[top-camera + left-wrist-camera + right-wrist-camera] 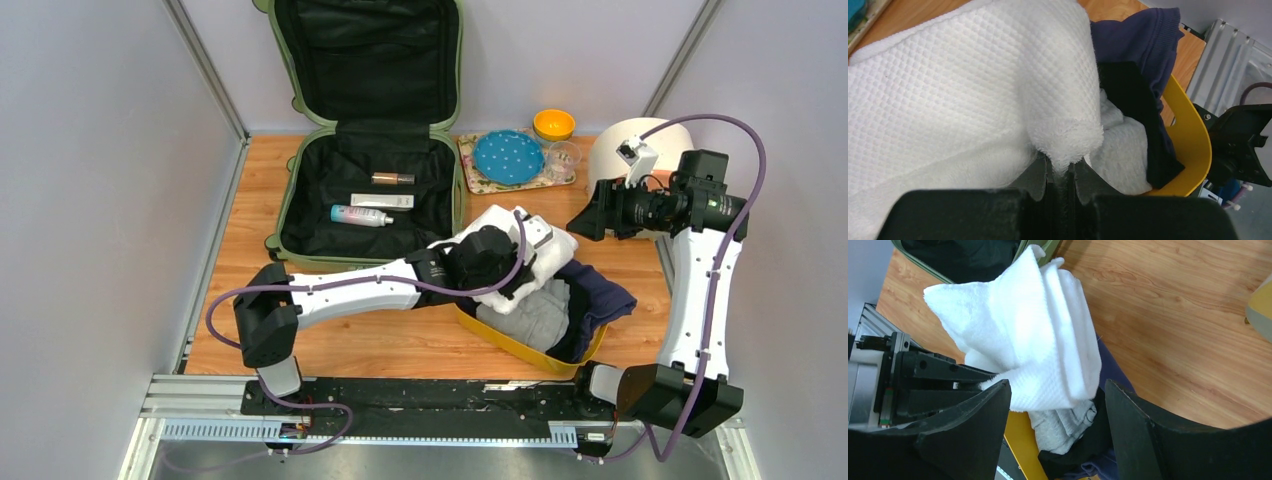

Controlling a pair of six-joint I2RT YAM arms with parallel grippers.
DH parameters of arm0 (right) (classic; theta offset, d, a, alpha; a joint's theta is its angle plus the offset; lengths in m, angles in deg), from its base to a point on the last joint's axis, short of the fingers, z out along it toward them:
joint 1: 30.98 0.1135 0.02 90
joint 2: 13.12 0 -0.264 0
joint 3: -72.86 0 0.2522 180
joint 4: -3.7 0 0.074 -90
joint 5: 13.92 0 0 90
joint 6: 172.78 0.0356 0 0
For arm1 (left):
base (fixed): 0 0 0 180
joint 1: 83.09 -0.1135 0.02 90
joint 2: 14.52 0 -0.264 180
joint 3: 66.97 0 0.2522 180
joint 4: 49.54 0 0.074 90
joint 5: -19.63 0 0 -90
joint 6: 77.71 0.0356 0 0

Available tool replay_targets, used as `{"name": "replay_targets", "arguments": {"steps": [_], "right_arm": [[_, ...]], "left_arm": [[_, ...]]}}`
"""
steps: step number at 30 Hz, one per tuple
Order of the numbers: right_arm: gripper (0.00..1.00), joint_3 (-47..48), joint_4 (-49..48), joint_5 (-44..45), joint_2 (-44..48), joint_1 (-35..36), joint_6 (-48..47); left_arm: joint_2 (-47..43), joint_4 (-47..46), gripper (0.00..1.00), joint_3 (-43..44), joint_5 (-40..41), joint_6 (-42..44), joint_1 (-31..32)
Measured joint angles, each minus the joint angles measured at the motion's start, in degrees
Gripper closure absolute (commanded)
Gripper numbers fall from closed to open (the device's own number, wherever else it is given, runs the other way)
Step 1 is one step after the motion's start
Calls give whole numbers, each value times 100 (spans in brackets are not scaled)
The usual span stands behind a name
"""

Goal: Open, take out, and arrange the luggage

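The sage-green luggage [283,200] lies open at the back left, its lid leaning on the wall. A teal-ended bottle [360,215], a white box [383,201] and a brown tube [392,178] rest on its black lining. My left gripper [508,272] reaches over the yellow tray [520,345], shut on a fold of a white towel [973,90]. The towel hangs above a grey garment [535,315], with navy cloth [600,295] and black cloth [1133,100] beside it. My right gripper [588,215] hovers to the right, open and empty [1057,385], facing the towel [1023,330].
A patterned tray with a blue dotted plate [508,157], a glass [563,158] and an orange bowl [553,124] stand at the back. A round cream box [625,150] sits behind my right wrist. Grey walls close in both sides.
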Motion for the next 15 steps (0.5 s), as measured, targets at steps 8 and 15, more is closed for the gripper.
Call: {"name": "replay_targets", "arguments": {"steps": [8,15], "right_arm": [[28,20,192,-79,-2,-2,-278],[28,385,225,-262,-160,-111,-260]], "left_arm": [[232,-48,100,459,804,522,396],[243,138,100,634,789,671,420]]}}
